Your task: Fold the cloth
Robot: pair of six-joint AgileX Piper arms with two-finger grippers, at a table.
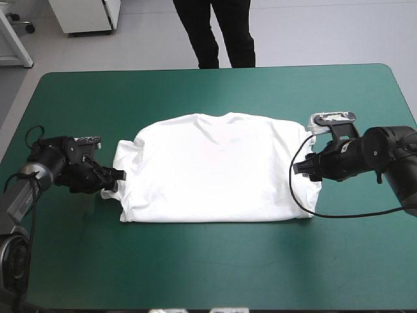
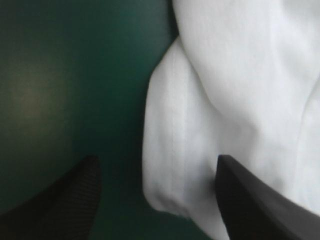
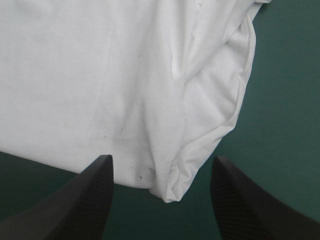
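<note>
T-shirt (image 1: 215, 169) lies folded mid-bench (image 1: 195, 274), long axis running arm to arm; left end effector (image 1: 116, 175) stands wide at one short edge, right end effector (image 1: 301, 168) wide at the opposite edge, both equally near, neither gripping cloth.

teal-green table (image 1: 215, 274) on a pale grey floor (image 1: 313, 32); white cabinet (image 1: 88, 16) beyond its far-left corner.
</note>
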